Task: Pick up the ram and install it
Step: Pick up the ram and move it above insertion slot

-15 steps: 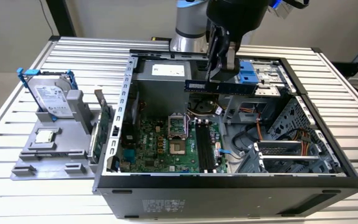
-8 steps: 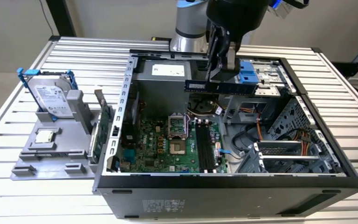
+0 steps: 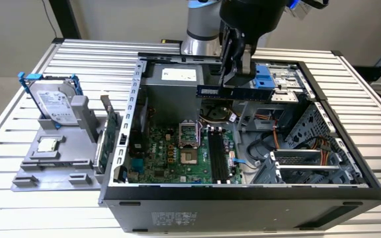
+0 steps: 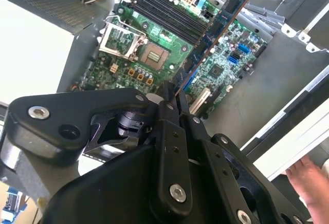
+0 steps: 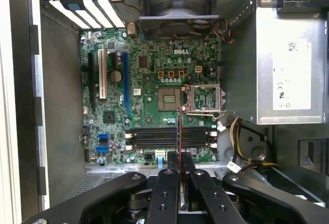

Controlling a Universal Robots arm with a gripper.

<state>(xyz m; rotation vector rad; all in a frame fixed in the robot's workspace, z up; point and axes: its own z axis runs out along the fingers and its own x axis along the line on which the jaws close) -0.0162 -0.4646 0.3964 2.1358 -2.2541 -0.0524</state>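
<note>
The ram is a long, thin, blue stick with small dark chips. My hand pinches its top edge. It hangs level, high above the green board.

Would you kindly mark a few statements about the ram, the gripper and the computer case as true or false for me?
1. The gripper is shut on the ram and holds it above the open case. True.
2. The ram sits in one of the black slots. False: the slots are empty, and the ram is held in the air above the board.
3. A hard drive stands in a grey holder outside the case, at the exterior view's left. True.
4. A cover hides the motherboard. False: the case is open and the board is in plain sight.
</note>
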